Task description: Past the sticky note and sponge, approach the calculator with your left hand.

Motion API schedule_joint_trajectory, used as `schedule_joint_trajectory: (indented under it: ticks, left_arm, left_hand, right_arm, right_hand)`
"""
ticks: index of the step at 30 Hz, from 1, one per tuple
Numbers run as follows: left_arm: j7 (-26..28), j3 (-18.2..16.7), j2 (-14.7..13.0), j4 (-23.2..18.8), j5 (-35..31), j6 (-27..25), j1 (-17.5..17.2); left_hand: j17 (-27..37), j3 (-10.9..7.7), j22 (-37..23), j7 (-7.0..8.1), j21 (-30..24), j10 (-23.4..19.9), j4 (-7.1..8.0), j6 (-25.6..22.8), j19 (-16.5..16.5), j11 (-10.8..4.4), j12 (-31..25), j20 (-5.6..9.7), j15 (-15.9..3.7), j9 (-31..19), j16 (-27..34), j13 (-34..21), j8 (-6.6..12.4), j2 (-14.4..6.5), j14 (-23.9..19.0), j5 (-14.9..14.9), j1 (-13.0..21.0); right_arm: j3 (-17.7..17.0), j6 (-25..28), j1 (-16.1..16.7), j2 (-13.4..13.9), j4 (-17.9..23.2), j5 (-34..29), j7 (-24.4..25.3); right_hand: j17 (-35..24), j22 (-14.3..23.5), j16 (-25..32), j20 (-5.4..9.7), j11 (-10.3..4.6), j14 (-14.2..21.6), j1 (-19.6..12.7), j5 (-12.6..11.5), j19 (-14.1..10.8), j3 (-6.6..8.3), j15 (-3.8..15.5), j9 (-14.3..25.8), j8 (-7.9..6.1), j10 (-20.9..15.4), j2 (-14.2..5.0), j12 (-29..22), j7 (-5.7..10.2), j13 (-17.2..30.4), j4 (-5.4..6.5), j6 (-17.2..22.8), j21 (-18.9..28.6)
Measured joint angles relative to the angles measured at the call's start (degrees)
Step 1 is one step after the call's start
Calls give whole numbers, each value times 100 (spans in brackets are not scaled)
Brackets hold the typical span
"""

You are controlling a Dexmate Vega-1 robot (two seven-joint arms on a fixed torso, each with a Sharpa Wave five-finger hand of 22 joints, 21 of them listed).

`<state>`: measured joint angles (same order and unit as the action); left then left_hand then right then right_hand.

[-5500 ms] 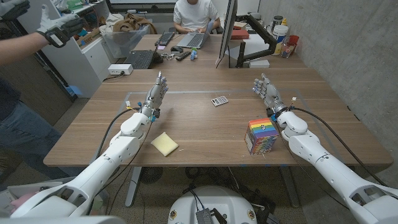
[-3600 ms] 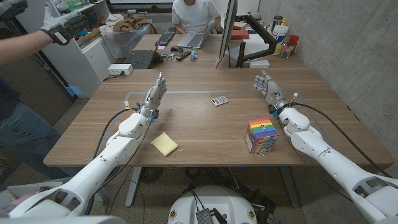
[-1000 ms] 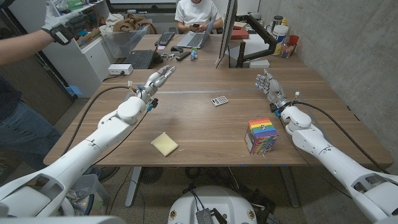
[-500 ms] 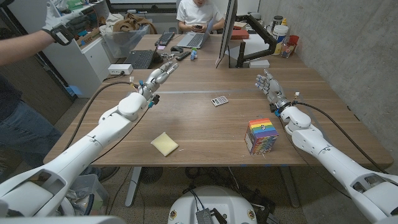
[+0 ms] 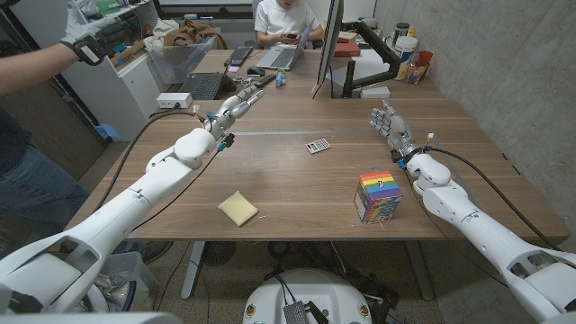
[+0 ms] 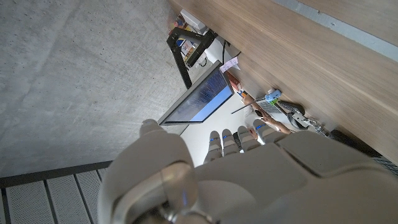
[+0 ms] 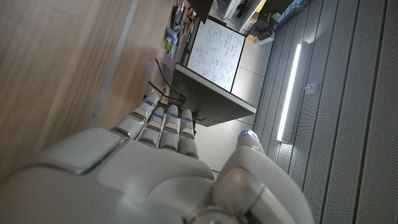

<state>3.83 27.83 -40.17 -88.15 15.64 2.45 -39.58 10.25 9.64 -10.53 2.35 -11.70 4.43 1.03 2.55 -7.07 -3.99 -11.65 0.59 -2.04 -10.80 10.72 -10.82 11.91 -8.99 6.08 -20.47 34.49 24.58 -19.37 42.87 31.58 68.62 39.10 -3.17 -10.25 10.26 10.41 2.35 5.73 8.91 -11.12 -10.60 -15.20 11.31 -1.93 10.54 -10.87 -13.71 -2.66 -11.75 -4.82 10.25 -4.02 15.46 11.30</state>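
The wooden table (image 5: pixel 297 184) is seen from the head view with both arms reaching over it. The left arm (image 5: pixel 135 202) is stretched far forward toward the far left part of the table. The left hand (image 5: pixel 232 107) is held above the wood with its fingers extended and slightly apart, and nothing is held in it; in the left wrist view the palm side of the hand (image 6: pixel 249 174) is seen with fingertips pointing toward a monitor. The right hand (image 5: pixel 390 123) stands near the right side of the table, fingers apart and empty.

A rainbow-striped sponge block (image 5: pixel 379 196) stands near the front right, just beside the right forearm. A yellow sticky note pad (image 5: pixel 238 208) lies near the front edge, left of centre. The calculator (image 5: pixel 318 146) lies flat around the table's middle, well apart from the left hand and to its right.

A person (image 5: pixel 286 20) is seated at the far end behind laptops.
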Motion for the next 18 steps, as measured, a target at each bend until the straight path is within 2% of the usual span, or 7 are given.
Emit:
schedule_joint_trajectory:
  ticks: [18]
  left_arm:
    - [-41, 134, -35, -142, -240, -152, 150]
  left_hand:
    - [0, 0, 0, 0, 0, 1, 0, 0, -1, 0, 0, 1, 0, 1, 0, 1, 0, -5, 0, 23, 52]
  right_arm:
    - [-28, 26, 43, 73, 73, 5, -32]
  right_hand:
    - [0, 0, 0, 0, -30, 0, 0, 0, 0, -16, 0, -1, 0, -31, 0, 0, 0, 0, -16, 0, 0]
